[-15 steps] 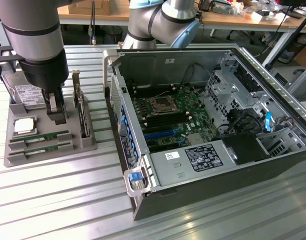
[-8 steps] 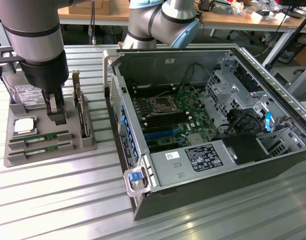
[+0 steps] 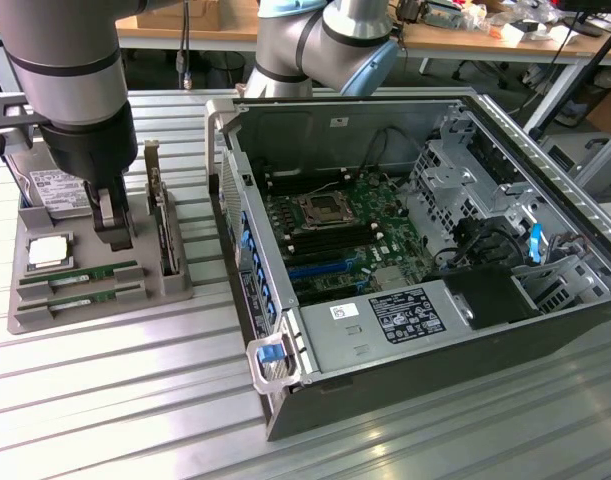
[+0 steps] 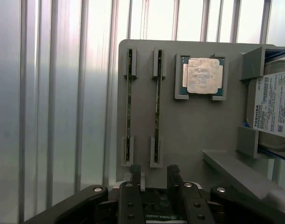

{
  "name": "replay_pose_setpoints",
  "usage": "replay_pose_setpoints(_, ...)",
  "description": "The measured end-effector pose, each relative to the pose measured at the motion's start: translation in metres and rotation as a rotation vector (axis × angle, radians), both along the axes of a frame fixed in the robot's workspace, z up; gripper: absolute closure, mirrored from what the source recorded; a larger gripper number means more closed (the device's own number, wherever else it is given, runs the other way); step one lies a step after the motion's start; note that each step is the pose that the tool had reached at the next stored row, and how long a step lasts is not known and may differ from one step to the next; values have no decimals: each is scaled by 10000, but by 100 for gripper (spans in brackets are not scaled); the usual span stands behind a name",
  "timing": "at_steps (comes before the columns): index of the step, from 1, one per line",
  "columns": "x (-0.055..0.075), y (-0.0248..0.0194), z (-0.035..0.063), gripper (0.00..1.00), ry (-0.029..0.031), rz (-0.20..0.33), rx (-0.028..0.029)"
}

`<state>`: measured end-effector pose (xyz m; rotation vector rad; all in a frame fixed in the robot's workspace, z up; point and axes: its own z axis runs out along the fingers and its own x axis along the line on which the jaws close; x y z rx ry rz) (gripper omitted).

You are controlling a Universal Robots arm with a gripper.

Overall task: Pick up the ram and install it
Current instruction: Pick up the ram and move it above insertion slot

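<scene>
Green ram (image 4: 157,100) sits in grey tray (image 4: 198,126) near parted pincer (image 4: 154,170).

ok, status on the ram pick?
Hand open, empty, over the tray. Ram stick and its twin slotted there, untouched. Expansion card upright close beside the hand.

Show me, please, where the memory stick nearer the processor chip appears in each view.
Exterior view: the memory stick sits on edge in the grey tray at the exterior view's left, next to the processor chip and close to the gripper.
Wrist view: the memory stick sits between its twin and the processor chip, ahead of the open gripper.
Shared landmark: the processor chip.
</scene>
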<state>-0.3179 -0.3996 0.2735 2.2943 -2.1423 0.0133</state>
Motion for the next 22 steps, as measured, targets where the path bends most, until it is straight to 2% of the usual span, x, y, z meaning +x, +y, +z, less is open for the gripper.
replay_pose_setpoints(11,-3,-3,-45,64,-1,-2,1)
replay_pose_setpoints(16,-29,-46,-64,64,0,0,0)
replay_pose_setpoints(22,-83,-72,-79,64,0,-1,0)
